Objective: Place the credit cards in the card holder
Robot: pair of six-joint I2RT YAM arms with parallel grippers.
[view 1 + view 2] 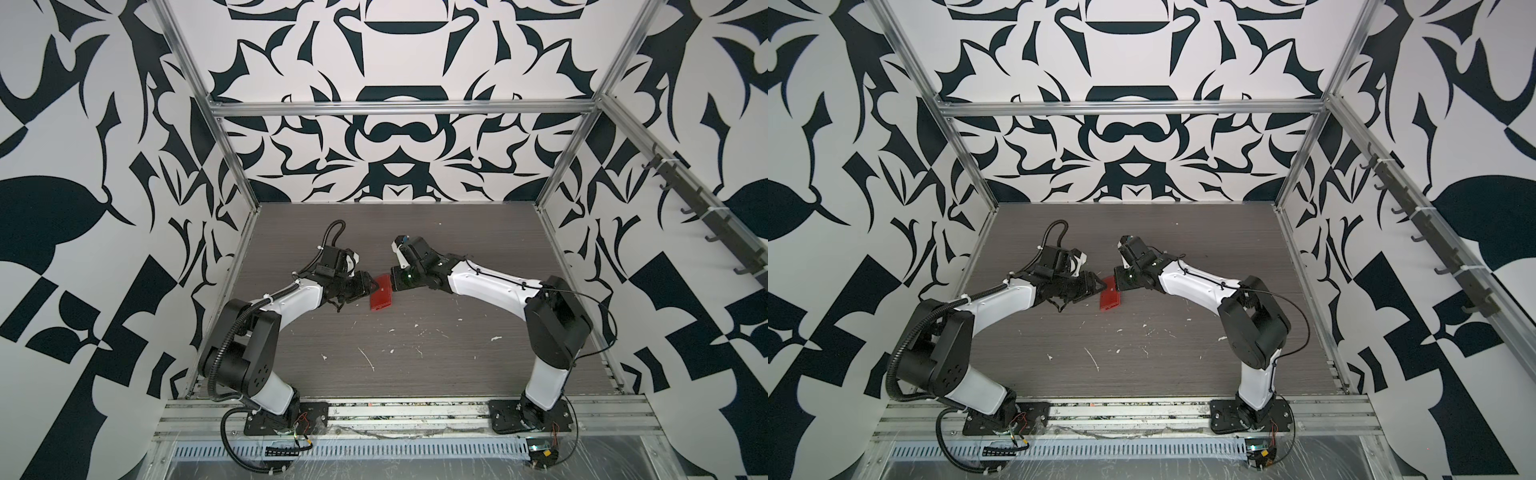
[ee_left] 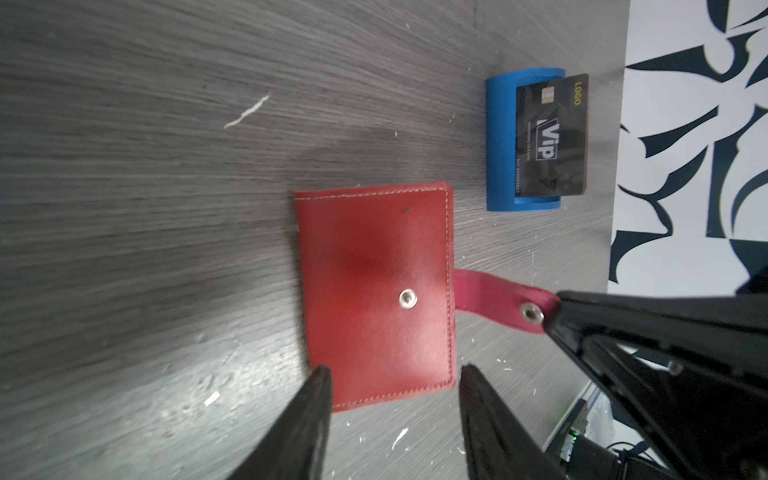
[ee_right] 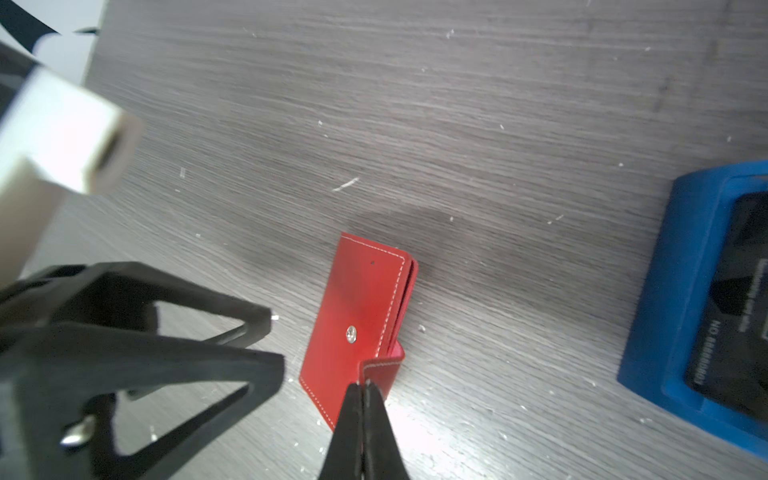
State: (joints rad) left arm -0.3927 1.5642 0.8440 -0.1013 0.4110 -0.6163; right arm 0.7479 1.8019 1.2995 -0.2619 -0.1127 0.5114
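Surface (image 1: 415,353): grey wood-grain, flecked with white scratches.

Left gripper (image 2: 395,374): its fingers (image 2: 307,415) are held well apart. They are positioned on either side of one short end of the card holder (image 2: 374,291), and nothing is clamped.

Right gripper (image 3: 360,387): it is closed, and the tip of the strap (image 3: 380,370) is pinched between its fingers.

Blue rack (image 2: 500,145): it is set on the surface near the card holder and apart from it.

Card holder: red, folded shut and tilted, with its strap side raised off the surface. In both top views it is seen near the middle of the surface (image 1: 381,296), between the two grippers.

Dark card (image 2: 552,137): marked "Vip" and stood on edge in the blue rack. No other card is made out.

Strap: unfastened and drawn off the cover, with its snap (image 2: 531,311) exposed. The mating snap (image 2: 408,298) on the cover is uncovered.
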